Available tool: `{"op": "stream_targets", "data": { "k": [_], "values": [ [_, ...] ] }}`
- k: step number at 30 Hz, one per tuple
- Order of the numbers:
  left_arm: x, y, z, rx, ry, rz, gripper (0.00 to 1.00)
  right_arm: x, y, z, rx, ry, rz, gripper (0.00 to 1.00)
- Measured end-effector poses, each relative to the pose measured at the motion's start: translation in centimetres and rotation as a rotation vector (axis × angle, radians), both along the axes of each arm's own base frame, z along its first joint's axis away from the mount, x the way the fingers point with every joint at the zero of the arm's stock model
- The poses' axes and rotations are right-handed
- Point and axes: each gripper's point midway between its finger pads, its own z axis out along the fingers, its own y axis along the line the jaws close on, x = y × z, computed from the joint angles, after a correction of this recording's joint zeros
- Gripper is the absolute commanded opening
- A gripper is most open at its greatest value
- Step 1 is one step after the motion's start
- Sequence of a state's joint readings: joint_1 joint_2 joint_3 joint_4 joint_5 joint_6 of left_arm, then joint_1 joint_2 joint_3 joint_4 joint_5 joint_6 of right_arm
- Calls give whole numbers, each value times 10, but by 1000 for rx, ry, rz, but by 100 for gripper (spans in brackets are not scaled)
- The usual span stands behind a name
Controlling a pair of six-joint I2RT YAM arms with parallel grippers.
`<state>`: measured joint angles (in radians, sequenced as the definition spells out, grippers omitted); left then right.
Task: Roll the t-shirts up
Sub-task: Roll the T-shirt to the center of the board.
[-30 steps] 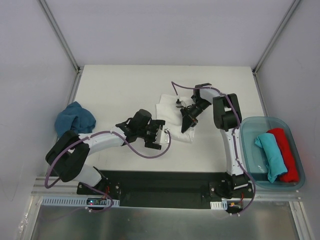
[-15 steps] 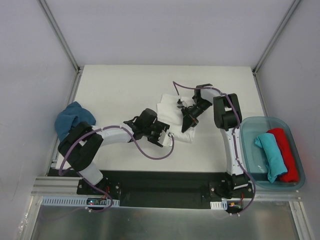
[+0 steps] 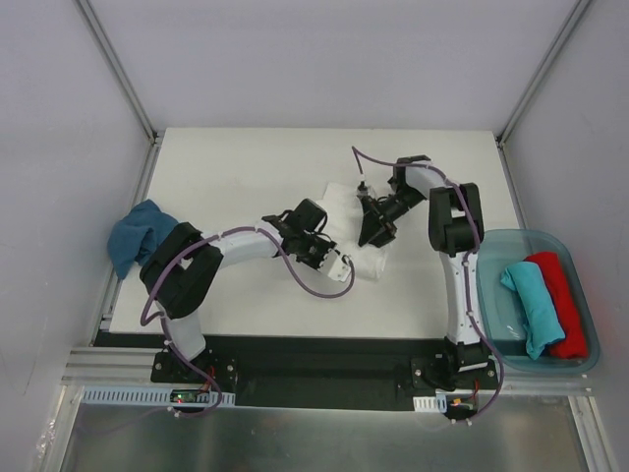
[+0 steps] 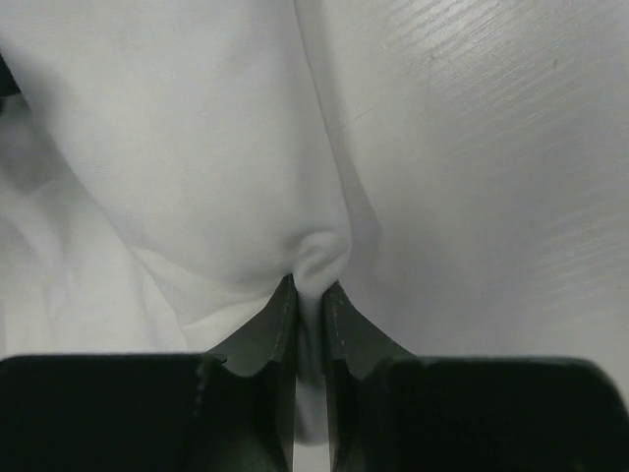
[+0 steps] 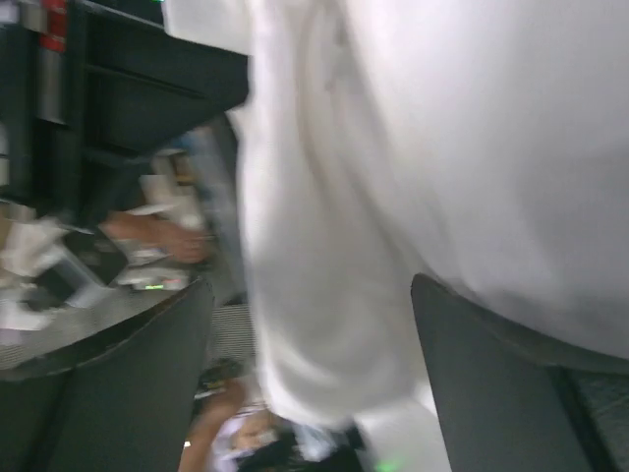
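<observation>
While the left tool (image 4: 310, 292) pinches the white t-shirt (image 4: 197, 147), the right tool (image 5: 313, 329) gapes over it, a blue tub (image 3: 511, 234) nearby.

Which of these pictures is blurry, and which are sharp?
Right wrist view: smeared throughout, the white t-shirt has no crisp edge. Left wrist view: sharp cloth folds and table grain, the left gripper close and dark. Top external view: evenly lit, sharp, soft shadows.

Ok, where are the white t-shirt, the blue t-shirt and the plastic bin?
white t-shirt (image 4: 216, 147): left wrist view, smooth fabric above the pinched fold.
blue t-shirt (image 3: 147, 236): top external view, middle of the crumpled heap.
plastic bin (image 3: 496, 320): top external view, bare floor near its left wall.
</observation>
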<state>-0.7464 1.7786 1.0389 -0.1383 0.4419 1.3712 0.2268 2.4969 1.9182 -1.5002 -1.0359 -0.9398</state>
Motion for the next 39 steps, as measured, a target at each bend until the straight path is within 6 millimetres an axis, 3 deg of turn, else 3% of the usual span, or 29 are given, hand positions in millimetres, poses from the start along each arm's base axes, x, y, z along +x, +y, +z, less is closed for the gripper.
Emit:
{"op": "stream_targets", "data": {
  "k": [4, 7, 10, 12, 14, 16, 17, 19, 20, 23, 25, 27, 32, 39],
  "values": [
    [-9, 2, 5, 65, 112, -14, 6, 40, -29, 11, -30, -281, 3, 96],
    [-23, 7, 11, 126, 257, -7, 5, 66, -67, 44, -75, -517, -102, 96],
    [-30, 8, 21, 150, 401, 28, 4, 69, -127, 75, -255, -866, -255, 96],
    [-34, 8, 27, 151, 489, 63, 4, 62, -152, 113, -344, -1190, -332, 96],
    [-39, 9, 34, 148, 578, 98, 2, 38, -139, 153, -315, -1417, -317, 96],
    [-44, 12, 39, 147, 668, 138, 1, 16, -103, 188, -205, -1572, -182, 96],
    [-45, 13, 41, 144, 710, 156, 0, 9, -83, 195, -165, -1615, -92, 96],
    [-46, 15, 44, 139, 787, 193, 0, -11, -39, 182, -67, -1644, 99, 96],
    [-47, 15, 44, 136, 816, 203, 0, -25, -25, 161, -30, -1627, 180, 96],
    [-49, 18, 43, 125, 905, 242, 0, -75, -26, 79, -17, -1510, 374, 96],
    [-51, 20, 44, 120, 953, 262, 0, -99, -32, 51, -17, -1450, 466, 96],
    [-52, 21, 44, 116, 985, 275, 0, -107, -29, 45, 3, -1446, 523, 96],
    [-55, 20, 44, 114, 1033, 287, 0, -98, -12, 49, 52, -1515, 568, 96],
    [-55, 18, 44, 118, 1055, 298, 0, -93, 2, 37, 83, -1504, 614, 96]
  ]
}}
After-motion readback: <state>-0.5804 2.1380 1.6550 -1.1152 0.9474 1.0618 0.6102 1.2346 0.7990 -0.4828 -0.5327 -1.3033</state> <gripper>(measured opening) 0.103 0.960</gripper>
